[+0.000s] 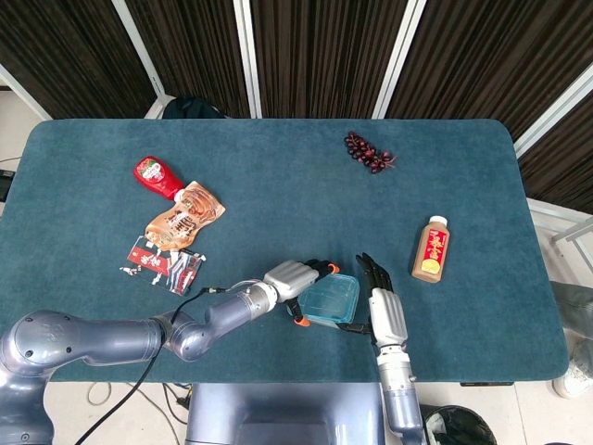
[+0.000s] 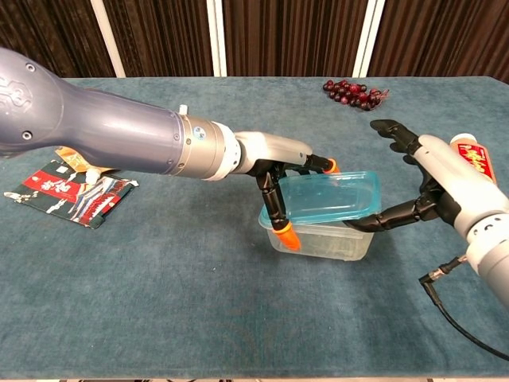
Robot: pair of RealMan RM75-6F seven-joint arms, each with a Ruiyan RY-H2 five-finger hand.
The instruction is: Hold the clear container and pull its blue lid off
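Clear container (image 2: 322,241) sits between left hand (image 2: 278,187); right hand (image 2: 421,187).

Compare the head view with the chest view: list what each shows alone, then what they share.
Head view only: the red ketchup bottle and the brown drink bottle's full body. Chest view only: the blue lid tilted, lifted at the right above the clear plastic container. Both: the left hand at the lid's left end, the right hand at the container's right side, the dark grapes.
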